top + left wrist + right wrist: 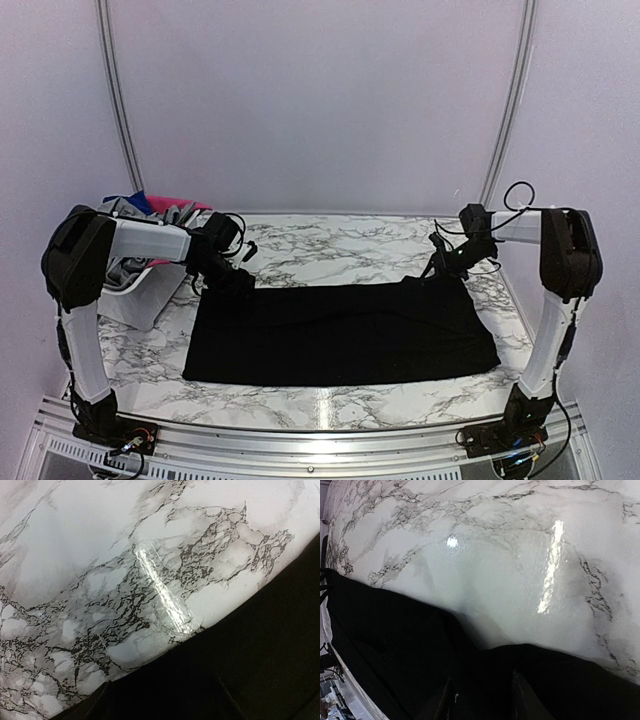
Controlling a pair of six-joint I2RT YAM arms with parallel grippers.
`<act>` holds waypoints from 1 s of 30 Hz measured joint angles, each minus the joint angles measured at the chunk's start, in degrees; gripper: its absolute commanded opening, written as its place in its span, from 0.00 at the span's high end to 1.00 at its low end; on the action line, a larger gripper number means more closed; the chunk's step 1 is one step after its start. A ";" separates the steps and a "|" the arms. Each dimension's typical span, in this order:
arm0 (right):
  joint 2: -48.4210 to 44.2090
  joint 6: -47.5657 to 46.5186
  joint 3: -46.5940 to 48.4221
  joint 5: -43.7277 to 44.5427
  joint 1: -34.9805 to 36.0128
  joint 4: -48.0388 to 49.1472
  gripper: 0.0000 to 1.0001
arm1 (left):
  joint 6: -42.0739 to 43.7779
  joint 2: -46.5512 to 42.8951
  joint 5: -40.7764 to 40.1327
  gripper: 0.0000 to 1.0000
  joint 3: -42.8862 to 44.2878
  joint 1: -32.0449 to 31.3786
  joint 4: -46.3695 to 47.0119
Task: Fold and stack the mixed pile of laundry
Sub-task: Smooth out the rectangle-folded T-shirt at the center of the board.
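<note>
A black garment (340,330) lies spread flat across the marble table (330,245). My left gripper (236,280) sits at its far left corner. In the left wrist view its gripper (160,702) is partly open, both fingers low over the black garment (260,645) just inside its edge. My right gripper (438,266) is at the far right corner. In the right wrist view that gripper (482,700) has its fingers (520,695) still apart, astride a raised fold of the black garment (395,640). The rest of the mixed laundry pile (150,212), grey, blue and pink, fills the basket at the left.
The white plastic basket (135,292) stands at the table's left edge, close behind my left arm. Bare marble (340,240) runs behind the black garment to the back wall, and a narrow strip (330,400) lies in front of it.
</note>
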 measured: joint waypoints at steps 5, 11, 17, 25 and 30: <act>-3.39 -0.07 -0.04 0.63 0.00 -0.92 0.76 | 0.00 0.00 -0.02 0.29 -0.02 0.00 0.00; -4.04 -0.09 -0.72 0.59 0.00 -1.18 0.80 | 0.09 -0.02 -0.46 0.29 -0.28 0.00 -0.09; -4.04 0.07 -1.33 0.17 0.00 -1.46 0.66 | 0.63 -0.35 -0.94 0.29 -0.33 0.00 -0.68; -4.02 1.42 -1.88 8.07 -0.61 -1.77 0.54 | 0.87 -0.35 -1.29 0.29 -0.33 0.00 -0.96; -4.09 2.78 -2.51 12.02 -5.03 -2.03 0.54 | 1.09 -0.35 -1.86 0.29 -0.33 0.00 -1.11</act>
